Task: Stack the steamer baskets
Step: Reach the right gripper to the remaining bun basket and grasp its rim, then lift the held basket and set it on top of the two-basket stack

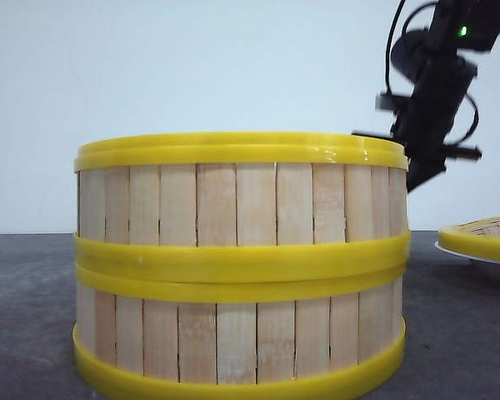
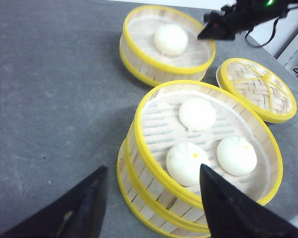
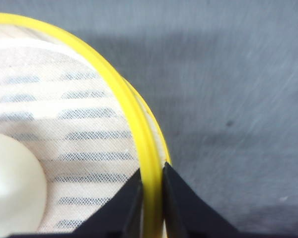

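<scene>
Right hand (image 3: 151,198) pinching rim of lone steamer basket (image 2: 166,44), fingers astride wall.

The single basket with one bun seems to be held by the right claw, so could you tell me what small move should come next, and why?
Probably lift it straight up. The right claw is shut on the rim of the single basket, which sits on the table beside the two-basket stack; it must rise above the stack's top rim before moving over.
</scene>
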